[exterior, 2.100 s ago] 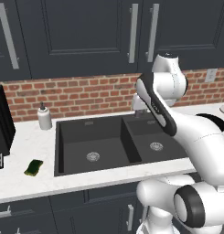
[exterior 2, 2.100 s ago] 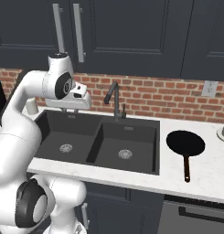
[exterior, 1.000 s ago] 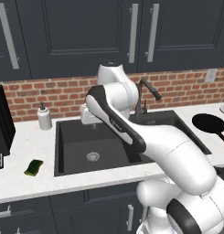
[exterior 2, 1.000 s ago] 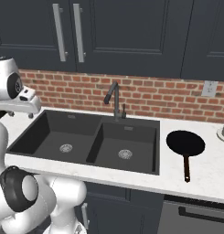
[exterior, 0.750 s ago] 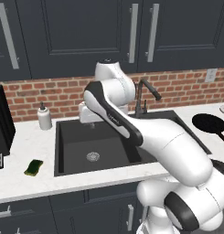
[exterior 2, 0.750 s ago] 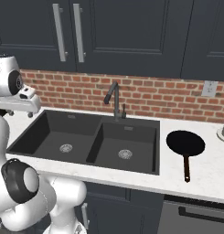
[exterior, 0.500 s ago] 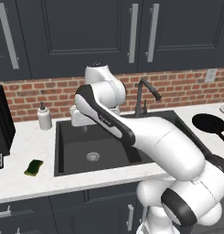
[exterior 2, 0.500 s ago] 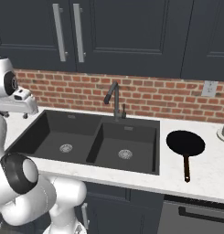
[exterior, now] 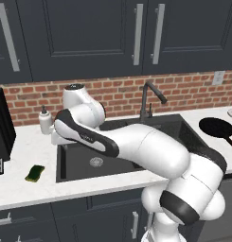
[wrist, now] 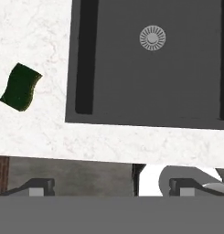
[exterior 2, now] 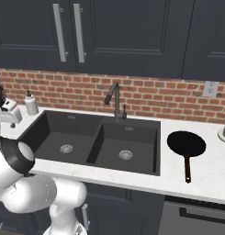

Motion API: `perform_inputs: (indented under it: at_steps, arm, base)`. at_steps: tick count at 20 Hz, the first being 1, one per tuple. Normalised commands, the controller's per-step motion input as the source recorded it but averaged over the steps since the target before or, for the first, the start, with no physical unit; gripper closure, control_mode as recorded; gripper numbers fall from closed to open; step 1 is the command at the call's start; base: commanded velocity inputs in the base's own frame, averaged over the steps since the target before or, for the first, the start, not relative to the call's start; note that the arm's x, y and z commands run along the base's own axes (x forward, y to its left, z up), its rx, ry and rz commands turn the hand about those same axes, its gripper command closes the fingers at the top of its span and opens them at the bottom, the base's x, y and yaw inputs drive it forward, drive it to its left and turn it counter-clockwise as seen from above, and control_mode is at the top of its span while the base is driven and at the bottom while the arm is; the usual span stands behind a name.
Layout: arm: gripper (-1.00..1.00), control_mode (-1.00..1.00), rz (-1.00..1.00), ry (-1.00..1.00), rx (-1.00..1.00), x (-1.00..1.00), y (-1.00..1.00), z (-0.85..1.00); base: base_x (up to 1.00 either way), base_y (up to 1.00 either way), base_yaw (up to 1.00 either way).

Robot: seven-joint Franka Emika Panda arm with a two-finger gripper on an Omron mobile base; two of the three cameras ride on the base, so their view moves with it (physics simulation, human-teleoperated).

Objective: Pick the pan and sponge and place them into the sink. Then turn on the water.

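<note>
While the gripper point(wrist: 111, 186) is held above the sink's point(exterior: 61, 163) left rim with jaws spread wide and empty, the sponge point(exterior: 35, 173) is seen on the counter left of the sink, and the pan point(exterior 2: 186, 143) lies right of it.

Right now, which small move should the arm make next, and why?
Probably carry the open gripper further toward the sponge and lower it there. The sponge lies on the counter beside the sink, off to one side of the fingers, and nothing is held.

Sponge point(exterior: 35, 173) lies left of sink point(exterior: 62, 160); pan point(exterior 2: 186, 143) right.
</note>
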Motion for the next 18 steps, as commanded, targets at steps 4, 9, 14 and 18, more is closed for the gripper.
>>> perform_inputs:
  at_steps: [4, 9, 14, 18]
  arm:
    - [-1.0, -1.0, -0.04, 0.0, 0.01, 0.28, 0.34, -0.33]
    - [-1.0, -1.0, -0.06, 0.03, 0.01, 0.26, 0.3, -0.23]
    - [-1.0, -1.0, -0.05, 0.07, 0.0, 0.14, 0.19, -0.23]
    - [-1.0, -1.0, 0.0, 0.08, -0.01, 0.0, 0.02, -0.09]
  base:
    - [0.0, 0.0, 0.0]
    - [0.0, 0.0, 0.0]
    - [0.0, 0.0, 0.0]
    - [0.0, 0.0, 0.0]
